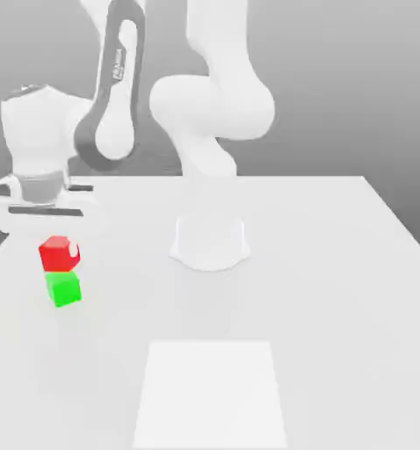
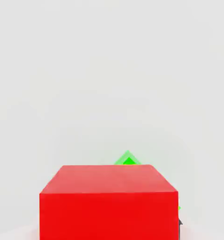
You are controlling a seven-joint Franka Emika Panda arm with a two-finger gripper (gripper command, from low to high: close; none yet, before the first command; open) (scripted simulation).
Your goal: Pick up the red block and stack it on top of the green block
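The red block (image 1: 59,253) hangs under my hand at the exterior view's left, with my gripper (image 1: 60,250) shut on it. A white fingertip (image 1: 75,251) shows against the block's side. The green block (image 1: 64,289) stands on the table directly below, and the red block's underside is at or just above its top face; I cannot tell whether they touch. In the hand view the red block (image 2: 109,201) sits close to the camera and hides most of the green block (image 2: 128,161), of which a corner peeks out behind it.
The arm's white base (image 1: 209,242) stands mid-table, to the exterior view's right of the blocks. A paler rectangular patch (image 1: 211,395) lies on the white table (image 1: 336,281) near the front edge. The table's left edge runs close to the blocks.
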